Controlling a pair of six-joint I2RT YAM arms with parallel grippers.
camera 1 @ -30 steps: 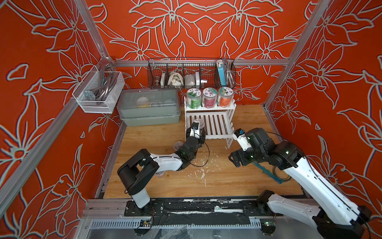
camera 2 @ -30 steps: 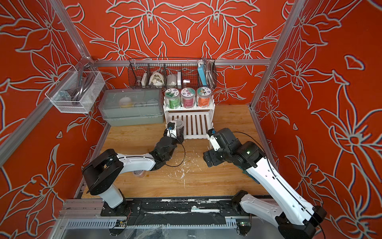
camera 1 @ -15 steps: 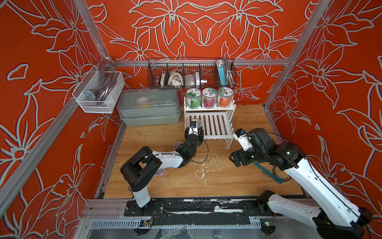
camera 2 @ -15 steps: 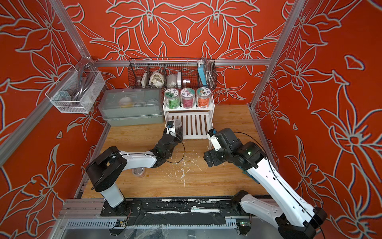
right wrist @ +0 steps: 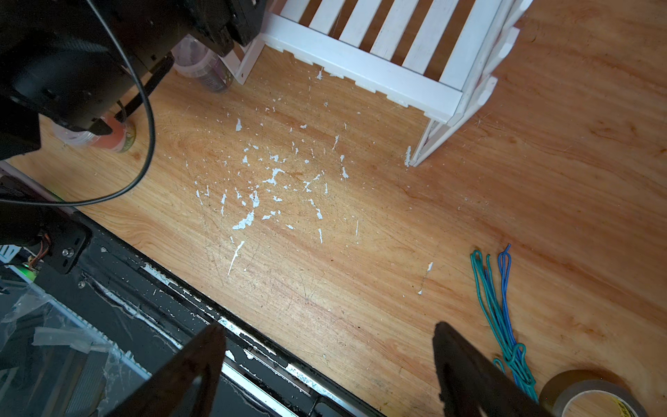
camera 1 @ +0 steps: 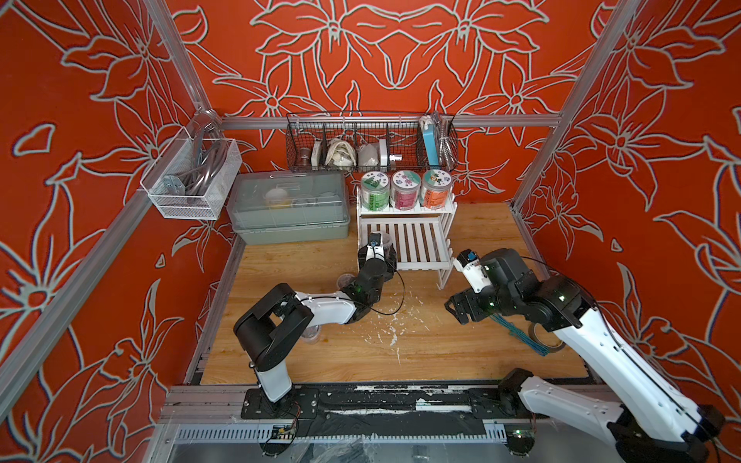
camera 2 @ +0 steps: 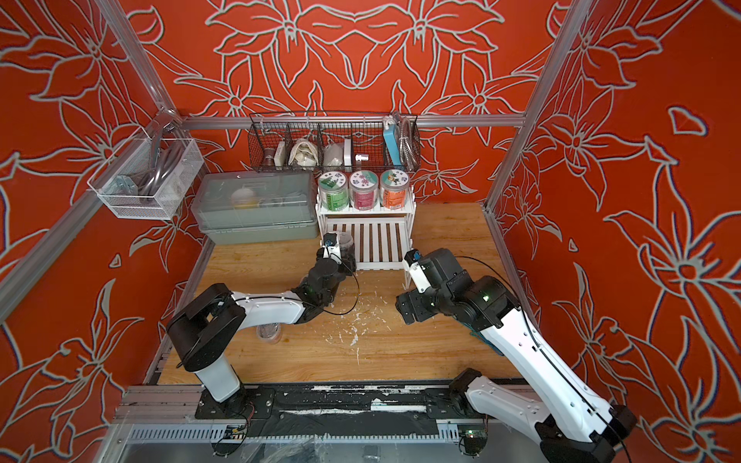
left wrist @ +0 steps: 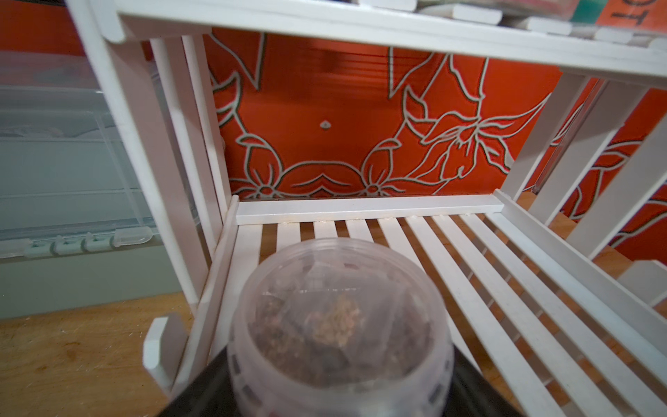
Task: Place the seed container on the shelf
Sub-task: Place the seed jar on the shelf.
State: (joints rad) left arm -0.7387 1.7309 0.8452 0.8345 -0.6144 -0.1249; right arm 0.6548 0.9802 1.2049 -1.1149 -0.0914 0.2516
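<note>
Left jaws flank the seed container (left wrist: 339,335), black fingers (left wrist: 202,393) close on either side (clamped or just beside: cannot tell). Container is at the 9 o'clock end of the shelf (camera 1: 425,264) lower tier; three labelled jars (camera 1: 405,192) stand on the upper tier. Right jaws at 5 o'clock of the shelf, spread wide, empty, over the desk (right wrist: 361,234).

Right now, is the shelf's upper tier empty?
No, a green jar, a pink jar and an orange jar stand side by side on the upper tier of the shelf.
</note>
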